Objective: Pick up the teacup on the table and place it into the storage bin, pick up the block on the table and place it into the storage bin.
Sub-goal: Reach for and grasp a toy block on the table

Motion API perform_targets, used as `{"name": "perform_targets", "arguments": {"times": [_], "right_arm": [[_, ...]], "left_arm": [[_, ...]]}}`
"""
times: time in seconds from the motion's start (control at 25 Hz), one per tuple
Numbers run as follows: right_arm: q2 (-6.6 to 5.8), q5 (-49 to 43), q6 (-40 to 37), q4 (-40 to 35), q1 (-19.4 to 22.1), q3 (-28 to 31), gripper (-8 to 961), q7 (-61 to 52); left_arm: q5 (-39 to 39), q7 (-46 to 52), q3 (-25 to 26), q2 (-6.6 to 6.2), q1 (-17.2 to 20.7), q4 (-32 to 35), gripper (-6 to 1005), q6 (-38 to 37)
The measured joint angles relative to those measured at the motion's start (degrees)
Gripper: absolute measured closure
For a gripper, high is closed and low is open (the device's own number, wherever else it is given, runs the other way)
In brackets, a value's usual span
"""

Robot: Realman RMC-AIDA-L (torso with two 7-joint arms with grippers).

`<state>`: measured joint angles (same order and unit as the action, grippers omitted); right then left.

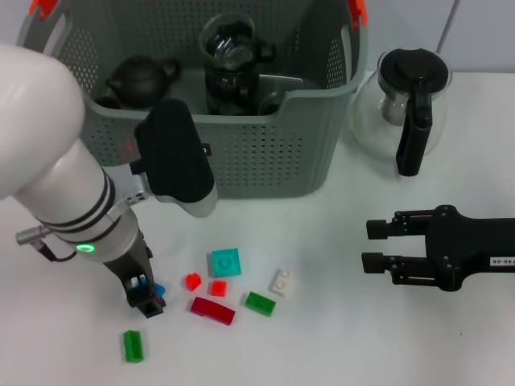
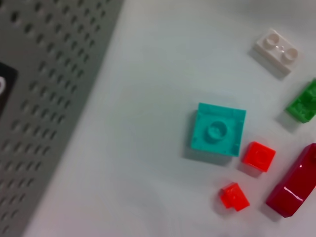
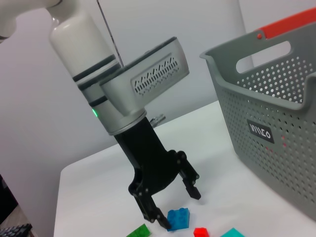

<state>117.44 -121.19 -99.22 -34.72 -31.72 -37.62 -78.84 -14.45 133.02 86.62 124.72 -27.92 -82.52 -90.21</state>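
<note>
Blue studded block [image 3: 178,218] lies between the spread fingers of the left gripper [image 3: 175,207], at seven o'clock from the bin [image 1: 265,145]; head view partly hides it. Right gripper [image 1: 372,245] open, idle.

A white table [image 1: 402,338] fills the space, evenly lit with soft shadows. Behind it stands a plain pale wall [image 3: 163,24].

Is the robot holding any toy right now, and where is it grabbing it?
Nothing is held yet. The left gripper is open around the small blue plastic block; the right gripper is open and holds nothing.
</note>
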Motion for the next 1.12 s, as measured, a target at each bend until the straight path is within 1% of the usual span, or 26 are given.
{"name": "perform_targets", "arguments": {"times": [0.28,0.44,0.56,0.92,1.12], "right_arm": [[-0.05,0.0,0.2,0.0,0.0,0.0,361,0.0],[-0.12,0.0,0.3,0.0,-0.1,0.0,361,0.0],[-0.12,0.0,0.3,0.0,-0.1,0.0,361,0.0],[-0.1,0.0,0.3,0.0,-0.2,0.0,361,0.0],[-0.1,0.0,0.4,0.0,-0.2,0.0,361,0.0]], "left_arm": [[0.3,0.6,-0.8,-0.02,0.0,1.8,278,0.7],[1.2,0.9,-0.3,-0.21,-0.3,1.9,280,1.2],[3.7,1.4,-0.1,-0.26,-0.3,2.0,281,2.6],[4.7,1.7,1.5,-0.25,-0.2,1.4,286,3.5],[4.4,1.5,0.3,-0.09,0.0,1.6,288,3.5]]}}
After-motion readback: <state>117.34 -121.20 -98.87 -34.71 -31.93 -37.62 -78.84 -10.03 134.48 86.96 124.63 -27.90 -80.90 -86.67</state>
